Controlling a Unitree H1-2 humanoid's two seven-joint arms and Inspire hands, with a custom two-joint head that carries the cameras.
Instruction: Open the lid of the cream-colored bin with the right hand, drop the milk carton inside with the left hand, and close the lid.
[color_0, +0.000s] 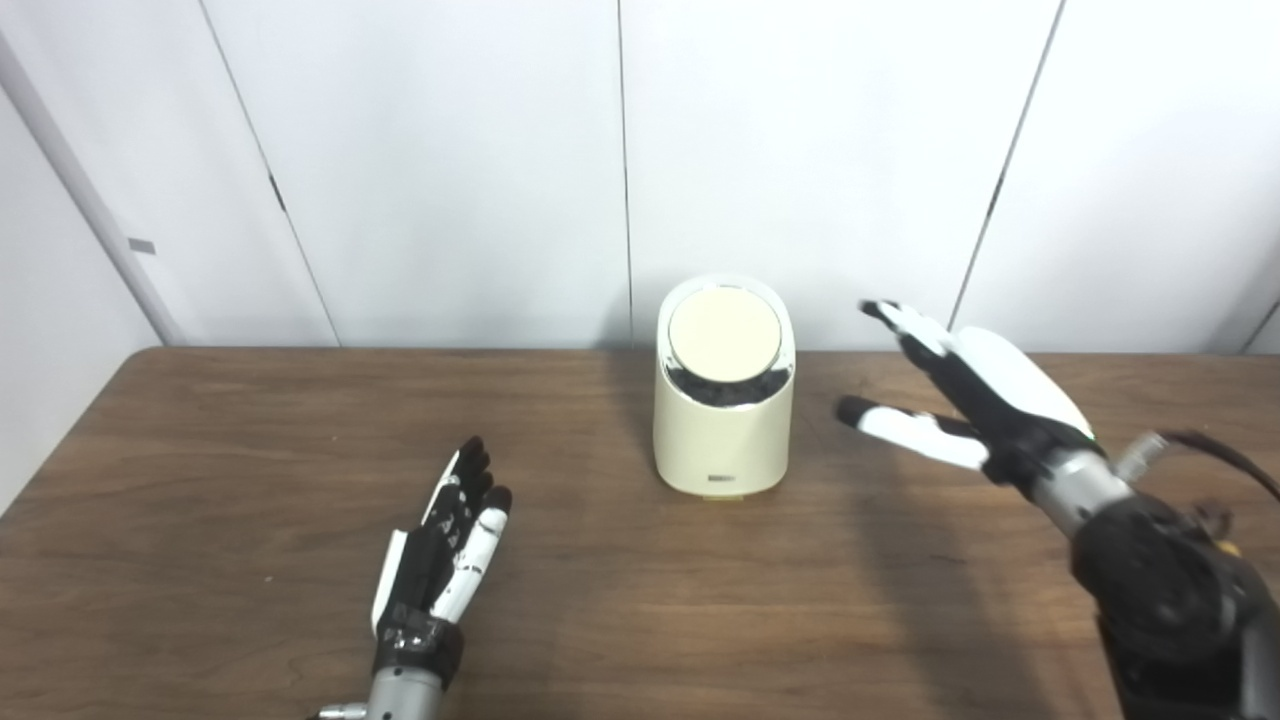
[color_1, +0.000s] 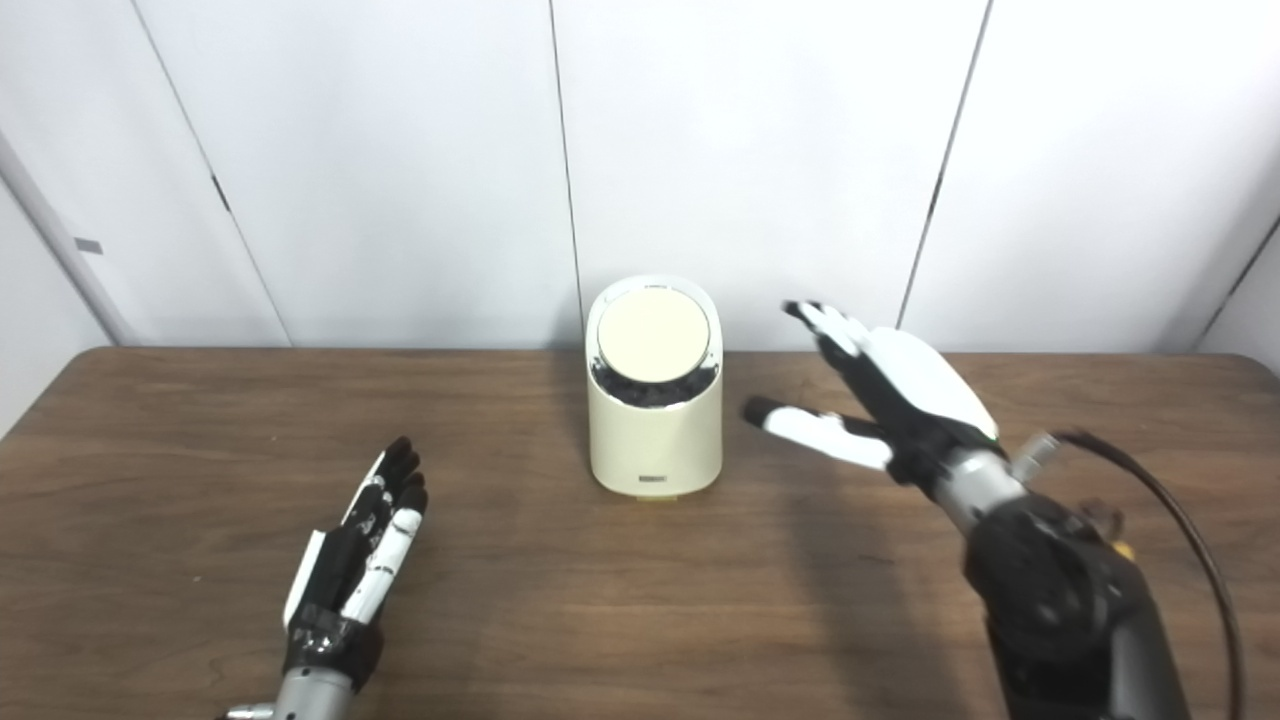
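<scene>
Standing at twelve o'clock on the wooden surface (color_0: 200, 470), the cream-colored bin (color_0: 724, 430) has its round lid (color_0: 724, 334) shut; the right hand (color_0: 975, 395) hovers at its three o'clock, fingers (color_0: 905, 322) spread, holding nothing — the left hand (color_0: 440, 555) rests at seven o'clock, fingers straight and close together, empty
</scene>
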